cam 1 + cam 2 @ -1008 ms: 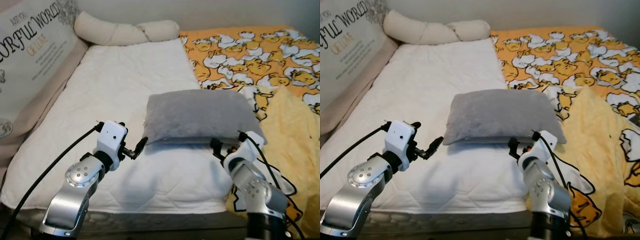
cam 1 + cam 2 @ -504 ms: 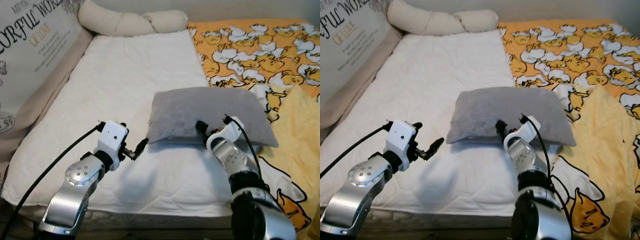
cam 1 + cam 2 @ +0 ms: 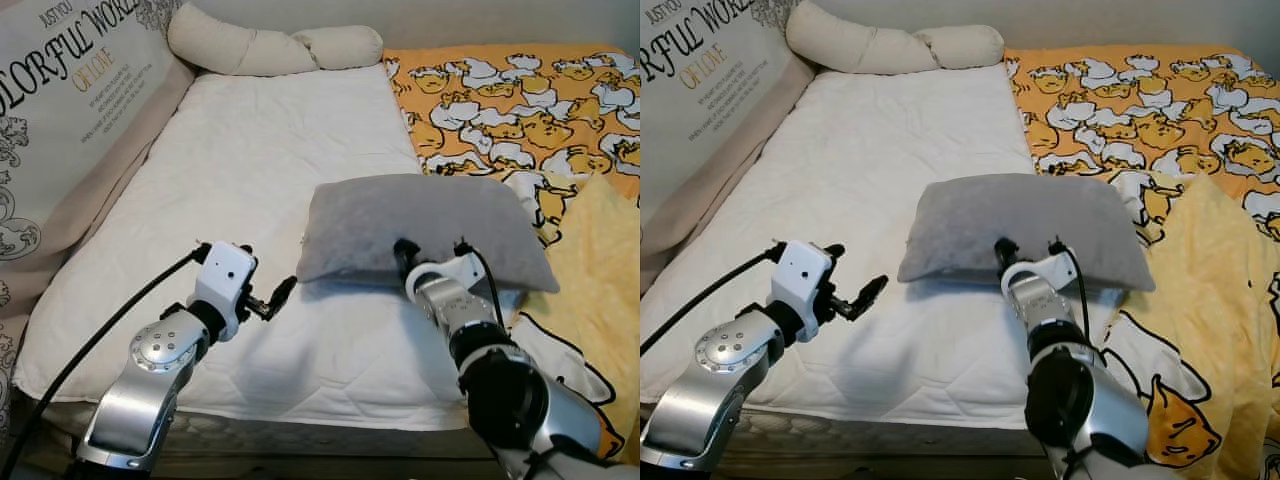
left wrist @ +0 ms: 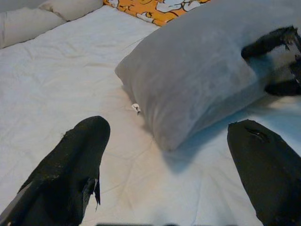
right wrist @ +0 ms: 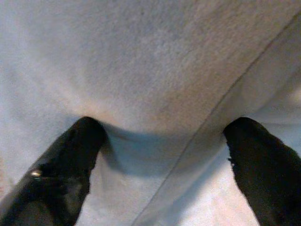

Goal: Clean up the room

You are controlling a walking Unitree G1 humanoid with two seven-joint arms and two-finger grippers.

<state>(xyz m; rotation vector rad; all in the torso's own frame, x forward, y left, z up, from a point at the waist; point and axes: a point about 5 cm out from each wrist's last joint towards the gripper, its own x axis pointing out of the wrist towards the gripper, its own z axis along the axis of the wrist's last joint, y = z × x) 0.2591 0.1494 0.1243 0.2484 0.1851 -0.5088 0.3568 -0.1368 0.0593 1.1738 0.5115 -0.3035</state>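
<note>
A grey pillow [image 3: 420,220] lies flat on the white mattress [image 3: 230,150], near its front right part. My right gripper [image 3: 432,252] is open and pushed against the pillow's near edge, one finger at each side of a stretch of grey fabric [image 5: 155,70]. In the right wrist view the fingers [image 5: 70,155] stand wide apart with the pillow's seam between them. My left gripper [image 3: 272,300] is open and hovers over the mattress just left of the pillow's near left corner [image 4: 141,80], apart from it.
A cream knotted bolster [image 3: 270,45] lies at the head of the bed. A large printed cushion [image 3: 60,110] leans along the left side. An orange duck-print blanket [image 3: 520,100] and a yellow blanket [image 3: 600,260] cover the right. The mattress's front edge is just below the arms.
My right arm has swung from the pillow's near right corner to the middle of its near edge. The camera has shifted a little. The left arm has stayed put.
</note>
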